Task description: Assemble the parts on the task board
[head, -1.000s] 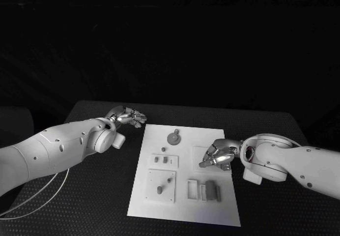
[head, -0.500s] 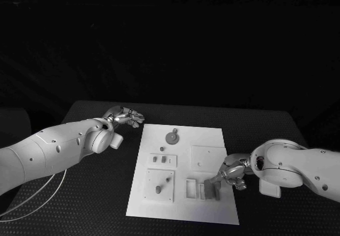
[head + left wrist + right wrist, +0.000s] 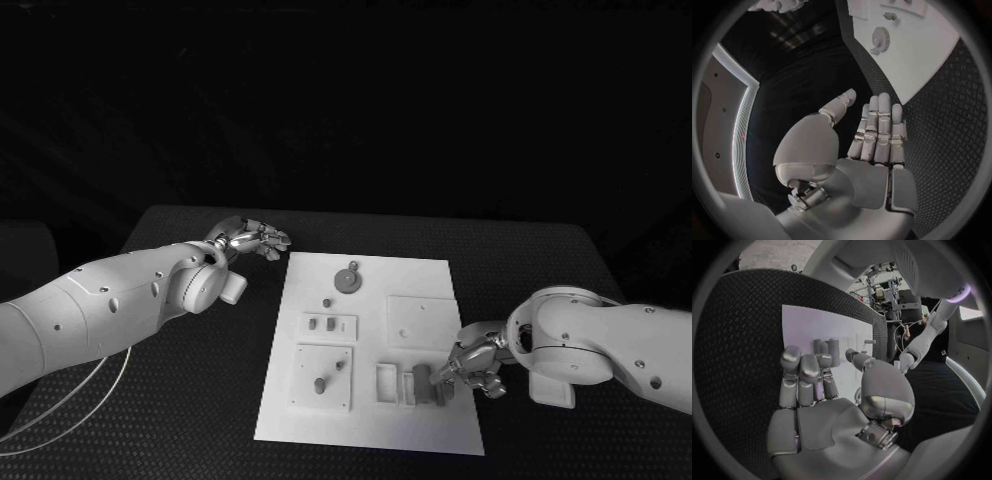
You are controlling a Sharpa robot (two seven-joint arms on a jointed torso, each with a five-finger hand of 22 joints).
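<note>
The white task board [image 3: 418,275] lies in the middle of the table. At its front right, grey bars [image 3: 423,382] lie beside empty white slots. My right hand [image 3: 470,367] is at the board's right edge next to these bars, fingers bent and thumb apart, holding nothing. In the right wrist view the hand [image 3: 817,405] reaches over the board [image 3: 804,325] with its fingertips close to the bars [image 3: 826,346]. My left hand [image 3: 253,238] hovers off the board's far left corner; its fingers [image 3: 878,130] are straight and hold nothing. A round grey part [image 3: 349,279] lies near the board's far edge.
Small grey parts sit in a little plate [image 3: 327,324] and a square plate [image 3: 325,378] on the board's left half. A flat square plate [image 3: 423,320] lies at the right middle. Thin cables [image 3: 87,400] run along the table's left front. Black table surrounds the board.
My right hand has moved from the square plate at the board's right middle toward the front, down beside the grey bars. My left hand has hardly moved.
</note>
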